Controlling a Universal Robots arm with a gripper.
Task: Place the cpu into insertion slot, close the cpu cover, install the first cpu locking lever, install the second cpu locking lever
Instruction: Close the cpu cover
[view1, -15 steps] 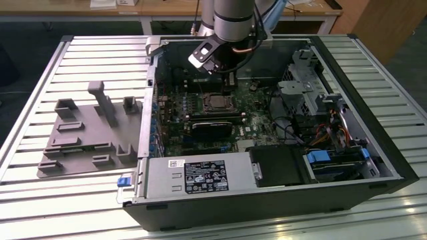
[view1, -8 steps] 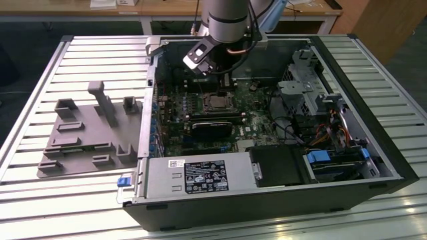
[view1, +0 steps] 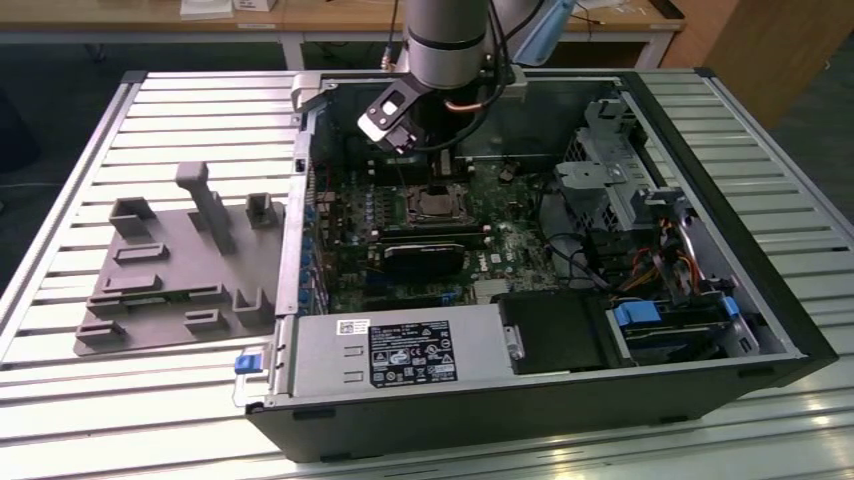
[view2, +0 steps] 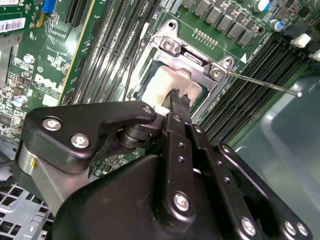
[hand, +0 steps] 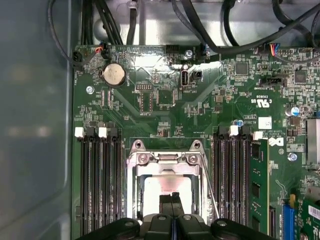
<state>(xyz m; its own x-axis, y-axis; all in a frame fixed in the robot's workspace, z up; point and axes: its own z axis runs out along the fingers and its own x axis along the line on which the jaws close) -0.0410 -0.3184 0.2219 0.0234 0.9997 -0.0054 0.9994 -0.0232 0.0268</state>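
Observation:
The cpu (view2: 167, 82) is a pale square chip lying in its socket on the green motherboard (hand: 165, 110). The cpu cover (hand: 167, 160), a silvery frame, lies flat around it. A thin locking lever (view2: 260, 83) sticks out sideways from one corner of the socket, and in the first wrist view the locking lever (hand: 212, 190) runs along the socket's side. My gripper (view2: 178, 95) hangs just above the chip with its black fingers shut together and nothing between them; the same gripper (hand: 171, 197) sits over the chip's middle. In the exterior view the arm (view1: 447, 40) reaches down into the open computer case above the socket (view1: 434, 203).
Black memory slots (hand: 97, 180) flank the socket on both sides. Cables (hand: 220, 30) run along the case wall. A power supply (view1: 400, 355) and drive bays (view1: 667, 325) fill the case's near side. A grey fixture plate (view1: 174, 270) lies on the slatted table at the exterior view's left.

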